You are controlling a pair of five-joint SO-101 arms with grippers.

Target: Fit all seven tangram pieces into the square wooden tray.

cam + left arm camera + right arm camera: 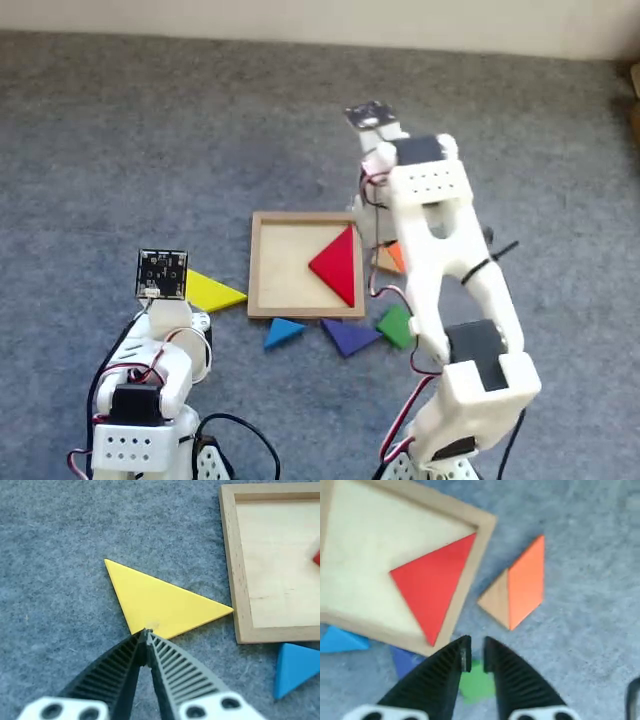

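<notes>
On grey carpet, at the left arm's side of the square wooden tray (256,268): large yellow triangle (160,602), lying flat, one sharp tip against the tray's outer wall or just off it; cannot tell which. Left gripper (146,635) clenched, tips pressed together, empty, set at the triangle's near corner. Right gripper (475,655) parted by a slit, holding nothing, hovering by the tray's corner above a green piece (477,685). Inside the tray: red triangle (338,265) only, set against one wall. Outside, along the tray's edges: blue triangle (283,331), purple piece (350,336), orange piece (526,580) with a bare-wood-coloured triangle (496,600) touching it. Judging by looks: thin, rigid, light painted wood, smooth-faced, likely to skate rather than lift; flush to the pile, so no purchase on the flat faces. Best taken across two edges near a corner, where narrow enough for the jaws, tips sunk into the carpet; or nudged by an edge toward the rim. Little risk of breakage; more of slipping from the pinch.
</notes>
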